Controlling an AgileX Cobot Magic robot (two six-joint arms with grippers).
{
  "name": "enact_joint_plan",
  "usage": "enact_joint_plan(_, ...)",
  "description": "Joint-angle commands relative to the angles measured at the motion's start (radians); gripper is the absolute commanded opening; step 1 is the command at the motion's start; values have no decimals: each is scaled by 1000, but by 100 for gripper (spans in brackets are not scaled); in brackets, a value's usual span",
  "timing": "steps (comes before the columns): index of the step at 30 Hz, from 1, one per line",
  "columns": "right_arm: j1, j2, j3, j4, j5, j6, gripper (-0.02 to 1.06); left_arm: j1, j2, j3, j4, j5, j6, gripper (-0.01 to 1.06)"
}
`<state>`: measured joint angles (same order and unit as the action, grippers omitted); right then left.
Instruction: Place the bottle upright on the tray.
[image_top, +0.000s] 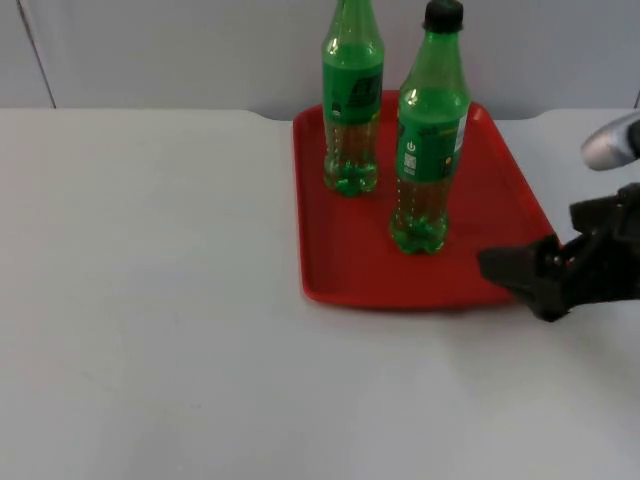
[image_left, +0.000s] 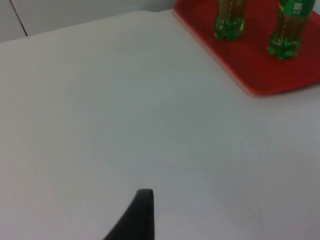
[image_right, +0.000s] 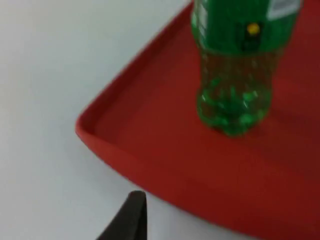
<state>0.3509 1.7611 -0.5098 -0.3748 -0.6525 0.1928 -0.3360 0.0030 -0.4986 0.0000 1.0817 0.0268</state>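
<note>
White table ends at a grey partition; the left tool waits over its bare left part, finger state not discernible. On the red tray, two green bottles stand upright: the far bottle and the near bottle. Both appear to be empty. The right tool, apparently empty, sits at the tray's near right corner; withdraw it level, away from the near bottle.

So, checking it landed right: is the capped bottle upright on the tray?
Upright: the capped bottle stands on its base on the red tray, cap up.
</note>
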Motion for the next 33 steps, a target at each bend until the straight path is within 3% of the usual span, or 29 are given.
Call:
enact_joint_plan(1, 3, -64, 7, -12, 152, 65, 105, -3, -3, 4, 8, -6, -4, 105)
enact_joint_plan(3, 3, -126, 7, -17, 279, 134, 105, -3, -3, 4, 8, -6, -4, 105)
enact_joint_plan(4, 3, -126, 7, -17, 279, 134, 105, -3, -3, 4, 8, -6, -4, 105)
enact_joint_plan(6, 11, -198, 7, -17, 391, 181, 105, -3, -3, 4, 8, -6, -4, 105)
enact_joint_plan(9, 44, -309, 7, -17, 551, 183, 105, -3, -3, 4, 8, -6, -4, 105)
enact_joint_plan(10, 44, -309, 7, -17, 551, 183, 105, -3, -3, 4, 8, -6, -4, 105)
enact_joint_plan(14, 110, -466, 5, -6, 719, 183, 105, -3, -3, 4, 8, -6, -4, 105)
enact_joint_plan(20, 186, -677, 5, 34, 870, 184, 105, -3, -3, 4, 8, -6, -4, 105)
enact_joint_plan(27, 208, -888, 5, 93, 976, 184, 105, -3, -3, 4, 8, -6, -4, 105)
enact_joint_plan(33, 208, -1004, 5, 93, 1042, 184, 105, -3, -3, 4, 8, -6, -4, 105)
